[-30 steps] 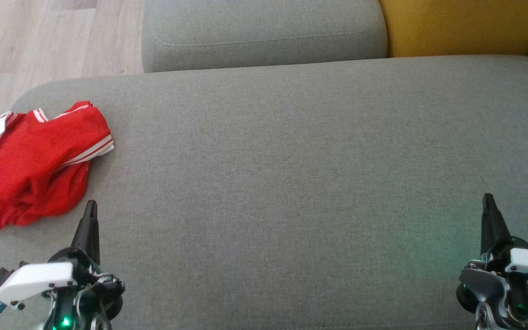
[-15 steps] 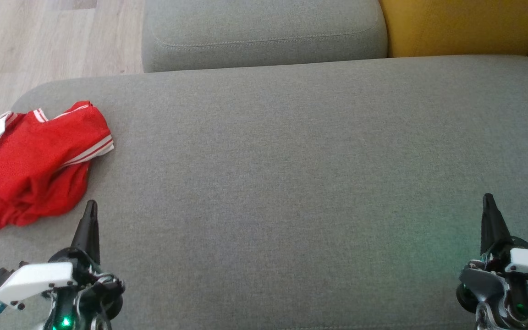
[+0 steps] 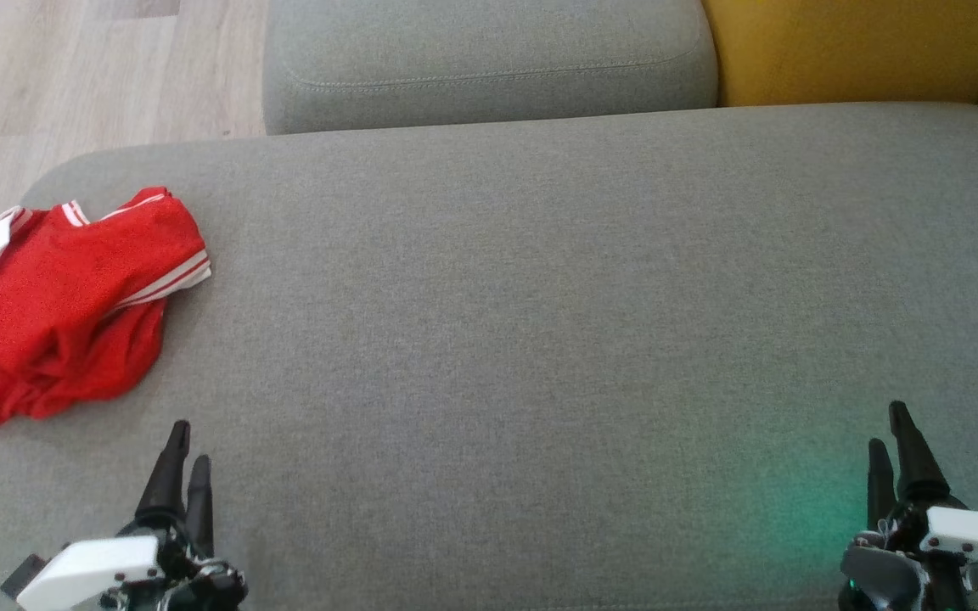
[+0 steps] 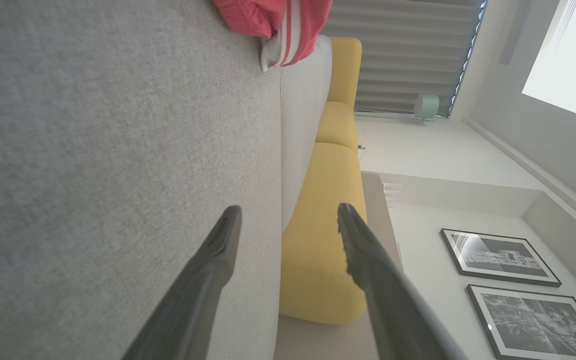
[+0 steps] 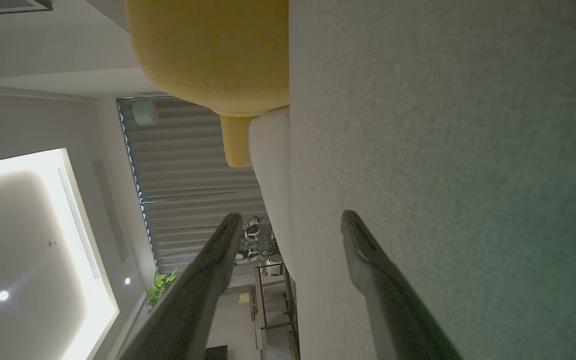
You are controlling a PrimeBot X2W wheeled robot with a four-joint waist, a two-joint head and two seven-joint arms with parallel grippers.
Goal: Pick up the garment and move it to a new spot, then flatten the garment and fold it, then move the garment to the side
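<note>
Head view, red garment point(image 3: 64, 305) crumpled at left of cushion point(image 3: 540, 339), left pincer point(image 3: 189, 441) and right pincer point(image 3: 886, 424) parted, empty.

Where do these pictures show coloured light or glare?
Head view: a green glow tints the grey cushion beside the right hand. Right wrist view: dim, green on the cushion, the ceiling panel glares. Left wrist view: the ceiling panel washed out white.
</note>
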